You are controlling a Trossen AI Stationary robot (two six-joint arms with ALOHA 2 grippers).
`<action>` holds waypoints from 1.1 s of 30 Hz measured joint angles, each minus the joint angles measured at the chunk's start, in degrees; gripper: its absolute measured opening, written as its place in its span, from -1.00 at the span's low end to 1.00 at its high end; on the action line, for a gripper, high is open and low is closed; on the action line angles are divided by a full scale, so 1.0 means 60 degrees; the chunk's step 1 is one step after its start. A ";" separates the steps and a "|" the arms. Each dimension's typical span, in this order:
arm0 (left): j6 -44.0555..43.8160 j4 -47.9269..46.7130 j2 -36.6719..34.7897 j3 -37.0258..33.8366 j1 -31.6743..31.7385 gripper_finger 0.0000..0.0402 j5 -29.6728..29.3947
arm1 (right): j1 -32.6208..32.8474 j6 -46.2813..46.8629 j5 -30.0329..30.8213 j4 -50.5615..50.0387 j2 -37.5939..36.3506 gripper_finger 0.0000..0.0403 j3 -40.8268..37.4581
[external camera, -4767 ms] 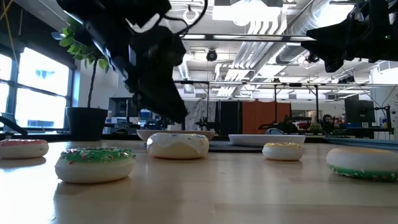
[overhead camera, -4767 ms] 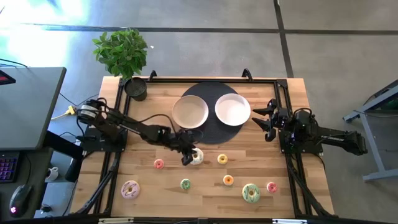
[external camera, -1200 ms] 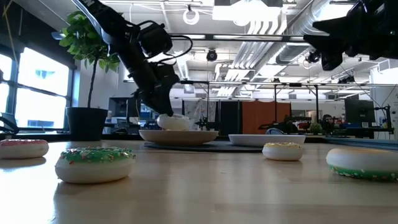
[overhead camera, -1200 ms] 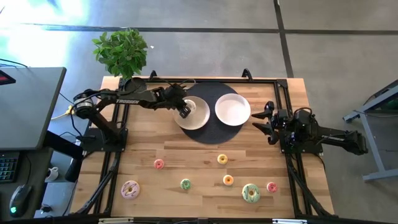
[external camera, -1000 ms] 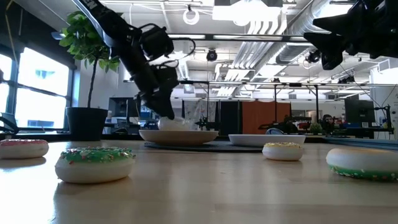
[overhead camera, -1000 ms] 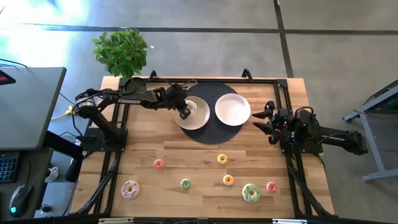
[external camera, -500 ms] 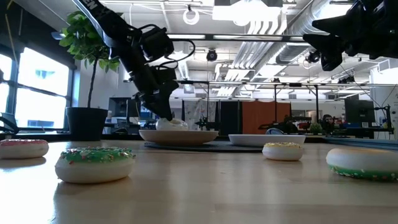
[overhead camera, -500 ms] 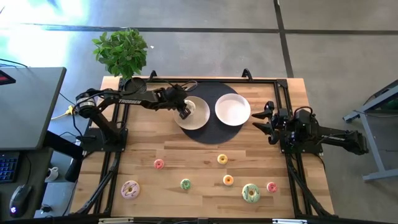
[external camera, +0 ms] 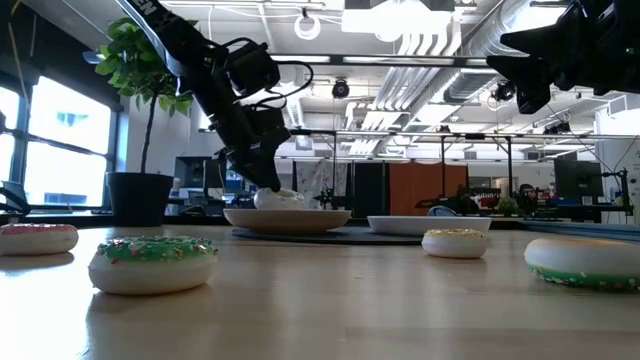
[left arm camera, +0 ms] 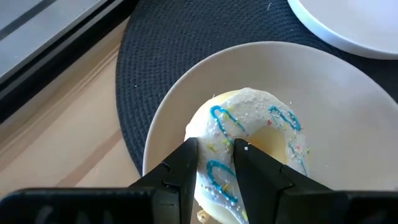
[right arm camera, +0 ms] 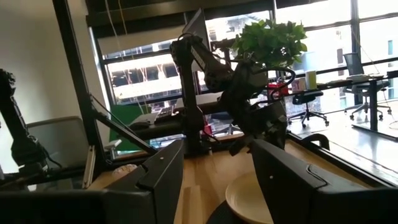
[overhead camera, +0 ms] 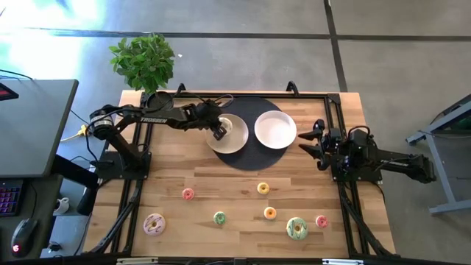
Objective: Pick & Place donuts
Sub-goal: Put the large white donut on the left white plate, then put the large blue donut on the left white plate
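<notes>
Cream plate [left arm camera: 348,118] on dark woven mat [left arm camera: 205,43] holds white-iced donut [left arm camera: 249,149], blue squiggles, sprinkles; left gripper [left arm camera: 214,163] pinches its rim. Right gripper [overhead camera: 315,144] wide, beside empty white plate [overhead camera: 275,129].

The left gripper [overhead camera: 219,132] reaches far forward and points down, its fingers [left arm camera: 181,168] a narrow gap apart, while the right gripper [overhead camera: 312,144] waits raised with jaws spread wide.

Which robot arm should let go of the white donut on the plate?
The left. Its gripper is shut on the white donut, which lies on the cream plate. The right gripper waits open beside the white plate.
</notes>
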 joint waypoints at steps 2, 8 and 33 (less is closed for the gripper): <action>0.0036 0.0000 0.0000 0.0000 0.0004 -0.49 -0.0160 | -0.0003 0.0000 0.0083 0.0000 0.0000 -0.07 0.0004; 0.0260 0.0068 0.0000 0.0000 0.0004 -0.49 0.0027 | -0.0003 -0.0446 0.0155 0.0000 0.0004 -0.07 0.0004; 0.0286 0.1661 -0.0003 -0.0004 -0.0003 0.09 0.0599 | 0.0000 -0.1049 -0.1203 0.1293 0.0350 -0.07 0.0167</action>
